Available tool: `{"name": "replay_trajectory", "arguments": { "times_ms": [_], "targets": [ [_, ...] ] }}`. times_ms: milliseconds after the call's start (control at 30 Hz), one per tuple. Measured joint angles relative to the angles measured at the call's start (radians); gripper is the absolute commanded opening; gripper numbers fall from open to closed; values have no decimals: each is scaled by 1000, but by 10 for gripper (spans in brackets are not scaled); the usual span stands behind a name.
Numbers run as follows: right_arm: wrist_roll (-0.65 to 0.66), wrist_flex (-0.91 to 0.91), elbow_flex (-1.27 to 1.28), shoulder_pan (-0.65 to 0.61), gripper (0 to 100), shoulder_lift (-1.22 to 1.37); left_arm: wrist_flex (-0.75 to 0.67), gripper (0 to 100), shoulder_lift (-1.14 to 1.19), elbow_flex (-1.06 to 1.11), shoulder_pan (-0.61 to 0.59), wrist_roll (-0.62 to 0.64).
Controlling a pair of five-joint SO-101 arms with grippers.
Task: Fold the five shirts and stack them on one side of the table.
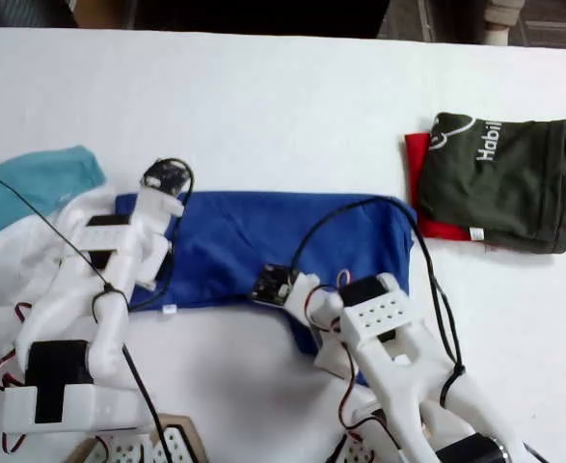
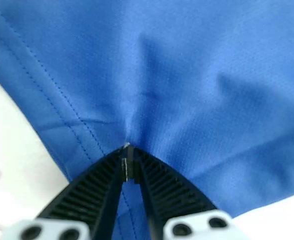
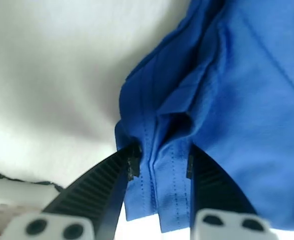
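Left gripper (image 2: pixel 128 150) is clenching tight on a pinch of the blue shirt (image 1: pixel 234 246) near its 9 o'clock edge, arm angling in from the 7 o'clock base with the wrist tipped down. Right gripper (image 3: pixel 162 162) is grasping a thick bunched hem fold, jaws held apart by the cloth, arm coming in from 5 o'clock. The blue shirt is lying spread at the centre of the table (image 1: pixel 263 106). A dark green shirt (image 1: pixel 499 178) is sitting folded on a red shirt (image 1: pixel 422 159) at 3 o'clock. A teal shirt (image 1: pixel 32 183) and a white shirt (image 1: pixel 13 260) are lying crumpled at 9 o'clock.
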Motion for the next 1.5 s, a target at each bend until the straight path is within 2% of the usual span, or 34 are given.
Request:
{"name": "replay_trajectory", "arguments": {
  "times_ms": [367, 533, 800, 867, 933, 1000, 1167, 1400, 1500],
  "targets": [
    [0, -64, 44, 26, 170, 2, 0, 24, 0, 0, 0, 0],
    [55, -81, 12, 92, 170, 117, 0, 24, 0, 0, 0, 0],
    [61, -81, -44, 95, 165, 236, 0, 24, 0, 0, 0, 0],
    [61, -81, -44, 95, 114, 236, 0, 24, 0, 0, 0, 0],
    [61, -81, -44, 95, 4, 236, 0, 24, 0, 0, 0, 0],
    [60, -91, -49, 103, 32, 236, 0, 24, 0, 0, 0, 0],
    [69, -89, -68, 107, 21, 245, 0, 24, 0, 0, 0, 0],
    [77, 130, -249, 104, 21, 281, 0, 24, 0, 0, 0, 0],
    [152, 253, -388, 101, 21, 290, 0, 24, 0, 0, 0, 0]
  ]
}}
